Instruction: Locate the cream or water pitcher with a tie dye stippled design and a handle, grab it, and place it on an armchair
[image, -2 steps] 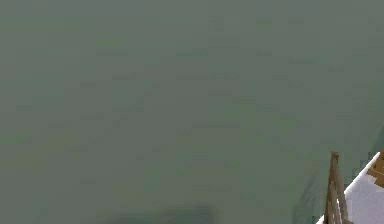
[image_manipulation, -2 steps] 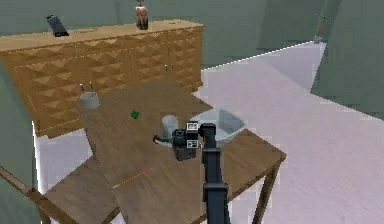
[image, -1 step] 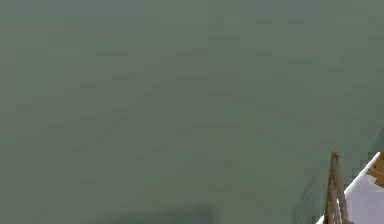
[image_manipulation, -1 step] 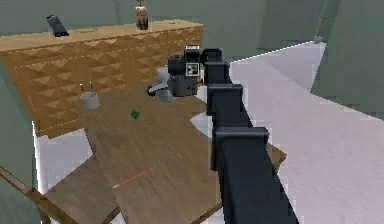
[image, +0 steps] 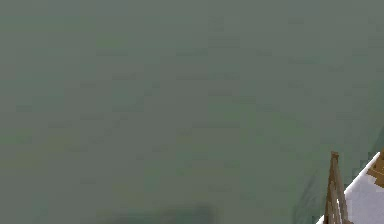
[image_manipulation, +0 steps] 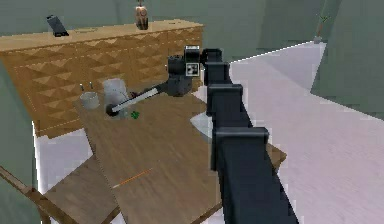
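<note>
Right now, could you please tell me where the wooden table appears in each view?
Forward view: the wooden table sits in the bottom right corner, apparently just its edge.
Arm side view: the table spreads across the lower left and middle.
Shared landmark: the grey-green wall ahead, also at the arm side view's left edge.

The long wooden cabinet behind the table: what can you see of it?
The cabinet is long, light brown wood by its look, its front covered in rows of small raised diamond panels. It stands behind the darker wooden table, against a green wall. On its top rest a dark tilted thing near the left end and a small brownish figure farther right. The robot's arm crosses its right end.
</note>
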